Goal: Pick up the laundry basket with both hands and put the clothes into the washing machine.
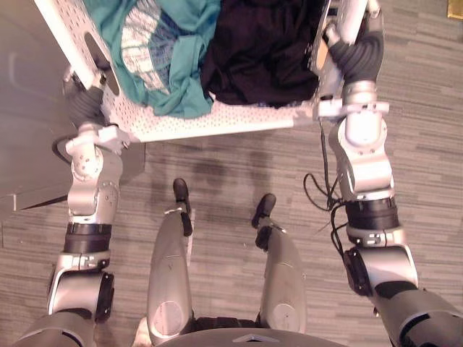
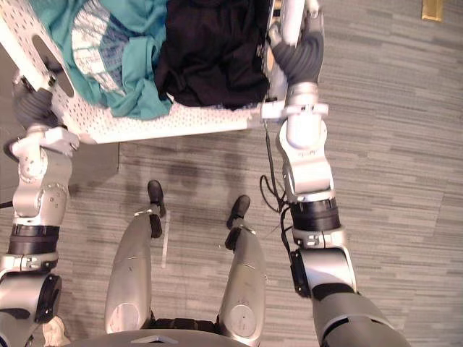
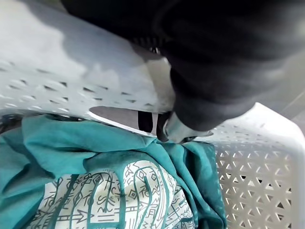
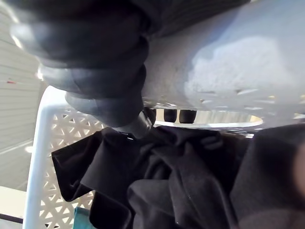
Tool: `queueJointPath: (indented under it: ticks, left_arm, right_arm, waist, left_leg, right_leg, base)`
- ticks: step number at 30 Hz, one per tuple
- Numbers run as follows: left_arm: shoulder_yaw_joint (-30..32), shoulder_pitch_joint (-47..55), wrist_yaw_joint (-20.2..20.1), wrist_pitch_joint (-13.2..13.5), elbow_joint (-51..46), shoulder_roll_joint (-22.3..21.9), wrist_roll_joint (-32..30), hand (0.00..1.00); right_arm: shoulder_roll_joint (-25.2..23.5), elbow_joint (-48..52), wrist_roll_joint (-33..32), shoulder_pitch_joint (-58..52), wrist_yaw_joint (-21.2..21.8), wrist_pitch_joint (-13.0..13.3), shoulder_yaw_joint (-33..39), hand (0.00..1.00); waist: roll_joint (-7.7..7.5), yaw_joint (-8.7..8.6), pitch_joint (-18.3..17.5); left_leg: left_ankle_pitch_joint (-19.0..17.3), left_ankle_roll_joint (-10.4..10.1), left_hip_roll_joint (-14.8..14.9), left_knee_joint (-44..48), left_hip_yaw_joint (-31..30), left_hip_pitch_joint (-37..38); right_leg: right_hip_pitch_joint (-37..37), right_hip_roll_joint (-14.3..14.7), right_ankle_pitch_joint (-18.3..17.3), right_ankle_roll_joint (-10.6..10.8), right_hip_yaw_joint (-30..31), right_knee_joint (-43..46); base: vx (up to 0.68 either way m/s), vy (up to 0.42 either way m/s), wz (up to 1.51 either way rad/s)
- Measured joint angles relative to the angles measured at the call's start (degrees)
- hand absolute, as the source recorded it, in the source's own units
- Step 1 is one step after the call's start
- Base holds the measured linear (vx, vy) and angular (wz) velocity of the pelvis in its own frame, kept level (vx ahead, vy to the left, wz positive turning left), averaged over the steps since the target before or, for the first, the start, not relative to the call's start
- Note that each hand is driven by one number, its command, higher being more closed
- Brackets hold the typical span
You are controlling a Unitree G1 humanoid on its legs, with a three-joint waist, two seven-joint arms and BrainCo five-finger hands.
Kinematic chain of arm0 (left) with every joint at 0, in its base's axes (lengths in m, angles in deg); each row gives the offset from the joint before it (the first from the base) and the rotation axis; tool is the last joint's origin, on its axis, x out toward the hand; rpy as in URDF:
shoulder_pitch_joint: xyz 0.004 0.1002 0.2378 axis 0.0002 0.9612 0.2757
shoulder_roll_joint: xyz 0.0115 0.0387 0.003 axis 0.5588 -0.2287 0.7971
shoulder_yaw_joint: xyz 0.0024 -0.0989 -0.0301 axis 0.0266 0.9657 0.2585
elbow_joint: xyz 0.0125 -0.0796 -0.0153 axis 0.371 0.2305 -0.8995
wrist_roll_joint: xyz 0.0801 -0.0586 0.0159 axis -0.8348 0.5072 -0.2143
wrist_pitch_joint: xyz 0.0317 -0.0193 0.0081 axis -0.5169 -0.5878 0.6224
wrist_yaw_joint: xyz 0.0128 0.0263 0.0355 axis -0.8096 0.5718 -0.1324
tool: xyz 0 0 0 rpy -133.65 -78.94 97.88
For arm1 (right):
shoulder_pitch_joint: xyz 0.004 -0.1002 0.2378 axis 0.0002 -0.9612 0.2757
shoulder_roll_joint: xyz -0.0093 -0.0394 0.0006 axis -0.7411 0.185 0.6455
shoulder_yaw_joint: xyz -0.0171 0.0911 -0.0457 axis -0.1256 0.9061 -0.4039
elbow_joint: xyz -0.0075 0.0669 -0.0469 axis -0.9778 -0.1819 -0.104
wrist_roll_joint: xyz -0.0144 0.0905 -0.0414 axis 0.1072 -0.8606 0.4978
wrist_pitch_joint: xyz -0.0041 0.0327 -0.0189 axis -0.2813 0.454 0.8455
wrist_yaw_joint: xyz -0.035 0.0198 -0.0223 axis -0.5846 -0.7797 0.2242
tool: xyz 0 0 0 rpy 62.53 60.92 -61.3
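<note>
Left eye view shows the grey plank-patterned floor (image 1: 217, 173) nearest, and over it the white perforated laundry basket (image 1: 217, 126), carried between the 2 arms in front of the robot. Judging by the floor showing under its near rim, the basket is off the ground. On the left, the left hand (image 1: 87, 101) sits against the basket's left end by the handle slot. The left wrist view shows its dark fingertips (image 3: 145, 121) hooked through that slot from outside, curled round the handle. On the right, the right hand (image 1: 358, 47) meets the right end. The right wrist view shows its fingertips (image 4: 170, 115) poking through the slot there in the same way, so both hands clamp a handle and each is partly spread. Farther in, the load lies inside the basket. A teal garment (image 1: 184, 65) with a pale patterned panel fills the left half and droops toward the near wall. A black garment (image 1: 264, 50) is heaped in the right half, touching the teal one along the middle. As for progress, the 2-handed pick-up looks done, with the grip even on both sides. The carrying is nearly done too; what is left is setting the basket down and moving both garments into the washing machine. None of the clothes has left the basket, so I would put the task in its first part.
</note>
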Motion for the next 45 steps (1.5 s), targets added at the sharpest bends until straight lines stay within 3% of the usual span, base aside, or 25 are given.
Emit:
queueJointPath:
  ticks: [10,21,24,35,40,41,42,43,45]
  left_arm:
    - [-2.3,-7.4,2.5,0.0,2.9,0.3,0.0,1.0]
    - [-4.4,-12.0,3.1,0.0,7.4,0.4,-0.3,1.0]
    - [-5.6,-13.9,3.1,0.1,10.0,1.8,-0.9,1.0]
    - [-11.4,-25.1,0.8,0.5,24.2,7.2,-4.7,1.0]
    - [-13.6,-28.3,0.1,0.3,27.9,8.5,-7.0,1.0]
    - [-13.6,-28.8,-0.1,0.3,29.0,8.5,-7.5,0.0]
    - [-13.7,-29.3,-0.3,0.1,29.9,8.5,-7.8,0.0]
    - [-14.0,-29.9,-0.4,0.1,31.2,8.4,-8.1,0.0]
    - [-14.9,-30.7,-0.4,-0.2,32.6,8.4,-8.2,0.0]
  right_arm:
    - [1.7,-1.4,-2.1,3.8,-3.6,-0.5,1.5,1.0]
    - [1.7,-7.5,-3.7,7.5,-4.3,-0.5,1.8,1.0]
    - [1.7,-11.3,-4.4,9.0,-4.0,-0.4,1.2,1.0]
    - [3.0,-30.2,-6.6,18.9,0.4,-0.7,-1.8,1.0]
    - [3.1,-33.9,-6.4,20.5,0.8,-1.3,-2.9,1.0]
    - [3.1,-35.3,-6.1,21.5,1.0,-1.4,-3.4,1.0]
    - [3.1,-37.0,-5.7,22.7,1.5,-1.6,-3.7,1.0]
    - [3.1,-38.4,-5.6,23.6,2.0,-1.7,-3.7,0.0]
    - [3.1,-40.3,-5.5,24.2,2.2,-1.8,-3.8,0.0]
  waist:
    - [-0.07,0.25,0.8]
    - [-0.04,0.22,0.8]
    - [-0.04,0.4,0.8]
    - [0.0,0.03,0.8]
    - [0.0,-0.33,0.7]
    - [0.0,-0.53,0.7]
    - [0.0,-0.76,0.7]
    - [0.0,-1.02,0.7]
    - [-0.05,-1.15,0.7]
  left_leg:
    - [0.7,1.0,2.3,1.7,3.3,-7.7]
    - [1.1,1.7,4.1,1.0,5.4,-7.5]
    - [2.3,3.1,4.2,-1.4,6.6,-6.2]
    - [6.1,3.6,4.5,-6.9,8.6,-3.8]
    - [7.3,3.7,4.5,-8.7,9.3,-3.2]
    - [7.3,3.7,4.5,-8.8,9.4,-3.1]
    - [7.5,3.7,4.5,-9.0,9.5,-2.9]
    - [7.9,3.7,4.3,-9.7,9.5,-2.5]
    - [8.4,3.6,4.1,-10.8,9.7,-2.0]
  right_leg:
    - [-7.4,0.1,0.1,-0.5,-0.7,1.7]
    - [-7.5,1.2,0.5,-1.1,-1.4,0.4]
    - [-7.4,1.6,1.0,-1.7,-1.5,-0.5]
    - [-6.2,3.1,4.5,-2.4,-1.7,-5.3]
    - [-6.1,3.3,5.2,-2.6,-1.8,-6.4]
    - [-6.1,3.4,5.4,-2.6,-1.8,-6.5]
    - [-6.0,3.4,5.5,-2.7,-1.8,-6.7]
    - [-5.6,3.4,5.7,-2.6,-1.9,-7.1]
    - [-5.4,3.5,5.9,-2.6,-1.9,-7.6]
  base:
    - [0.0,0.018,-0.05]
    - [0.02,0.009,-0.05]
    - [0.0,-0.026,-0.07]
    - [-0.03,-0.023,-0.04]
    - [-0.03,-0.045,-0.02]
    - [-0.03,-0.044,-0.03]
    - [-0.03,-0.044,0.0]
    - [-0.03,-0.044,0.02]
    - [-0.03,-0.063,0.02]
